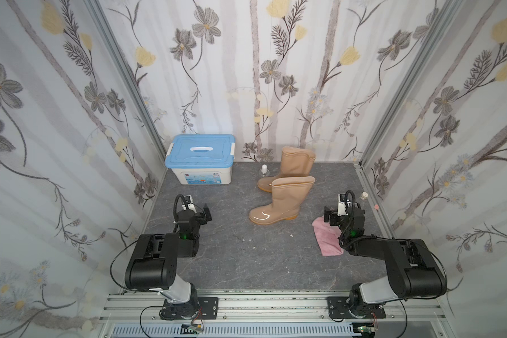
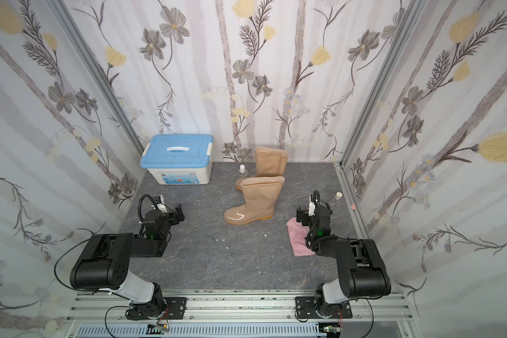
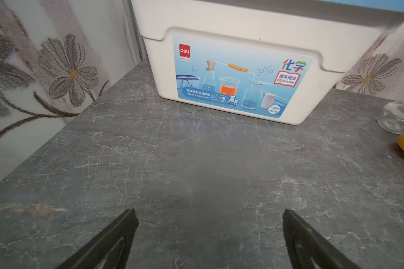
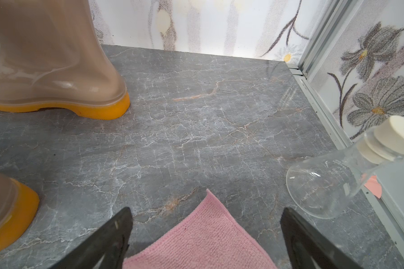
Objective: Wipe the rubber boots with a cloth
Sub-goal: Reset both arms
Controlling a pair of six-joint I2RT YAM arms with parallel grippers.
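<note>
**Boots upright, cloth flat, both hands released**

We see the rubber boots [image 1: 286, 194] standing mid-surface, one behind the other. Their shafts are vertical and their feet run crosswise, toes toward the robot's left. The pink cloth [image 1: 325, 238] lies flat at the right of the grey surface [image 1: 231, 257], one corner aimed at the back wall. Both arms are folded low, hands facing forward. The left hand [image 3: 209, 212] is spread and empty; the right hand [image 4: 206, 209] is spread above that corner, gripping nothing.
</note>
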